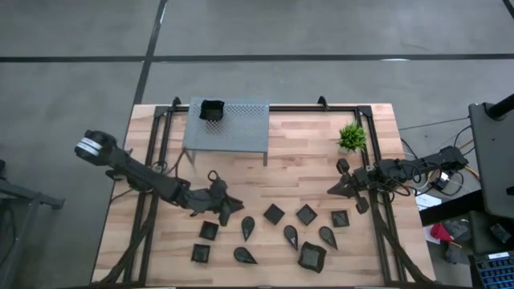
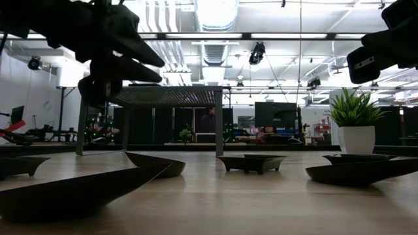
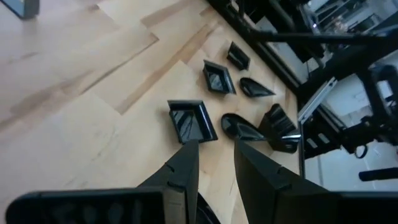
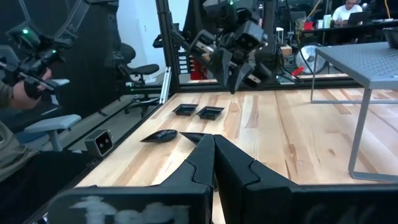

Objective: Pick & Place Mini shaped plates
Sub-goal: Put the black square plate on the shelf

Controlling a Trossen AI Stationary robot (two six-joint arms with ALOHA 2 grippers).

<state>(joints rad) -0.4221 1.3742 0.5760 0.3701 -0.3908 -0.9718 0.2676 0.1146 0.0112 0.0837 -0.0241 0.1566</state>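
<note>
Mini shaped plates (image 1: 274, 213) lie just beyond the left gripper (image 1: 234, 209), fingers apart; right gripper (image 1: 336, 189) closed.

A grey concrete floor (image 1: 72, 96) is surrounding the work area, with dark seam lines (image 1: 257, 58) running across it. Overhead, silver ducts (image 2: 215, 19) and pipes are running along an open ceiling, and bright light panels (image 2: 215, 8) are glaring down. A white wall (image 2: 46, 91) is standing on the far left of the room. Dark monitors (image 2: 274, 116) are sitting on distant desks, and a person (image 2: 208, 123) is standing among them. A black office chair (image 4: 134, 71) is standing beside the bench, and another person (image 4: 348, 11) is sitting at a far desk.
</note>
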